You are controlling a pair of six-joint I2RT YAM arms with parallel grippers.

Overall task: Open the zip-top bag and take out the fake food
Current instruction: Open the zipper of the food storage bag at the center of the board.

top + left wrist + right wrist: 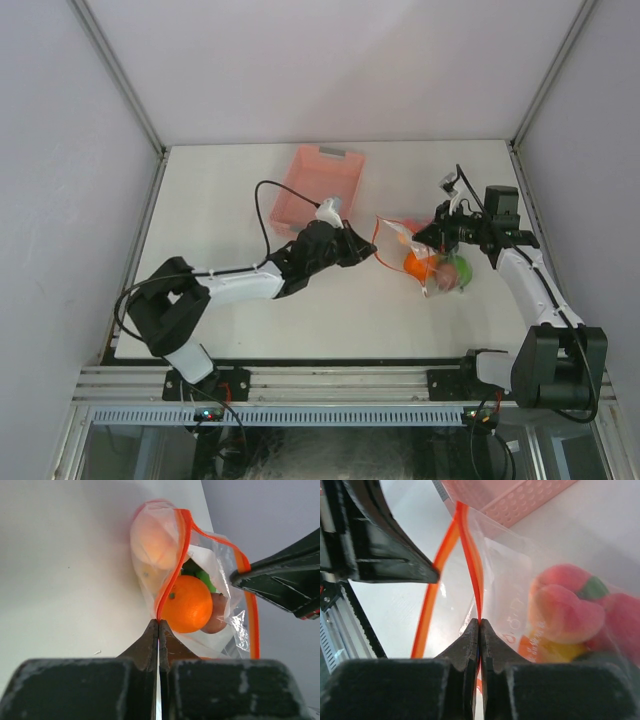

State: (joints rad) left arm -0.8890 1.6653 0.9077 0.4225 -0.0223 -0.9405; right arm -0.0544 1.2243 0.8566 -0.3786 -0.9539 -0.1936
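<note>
Zip-top bag (428,262) position: on the right half of the white table (250,320), between the two grippers and to the right of the pink basket (322,185), apart from it in the overhead view.

Left gripper (372,252): fingers fully closed, pinching one lip of the orange zipper strip (182,545) at the bag's left side. In the left wrist view the strip runs straight into the closed fingertips.

Right gripper (420,238): fingers fully closed, pinching the opposite lip of the zipper strip. In the right wrist view the strip enters the closed fingertips from above.

Bag mouth: the two lips of the strip stand apart between the grippers, so the zip-top bag is open along part of its edge.

Fake food (442,268): all visible pieces are inside the bag.
- Orange fruit (186,604): just behind the left gripper's fingertips.
- Peach-coloured piece (152,537): above the orange, pressed against the clear plastic.
- Green piece (202,577) and reddish-brown piece (218,617): behind and beside the orange.
- Yellow piece (555,652): below the pink-peach fruit in the right wrist view.

Whether the bag's underside touches the table cannot be told.
</note>
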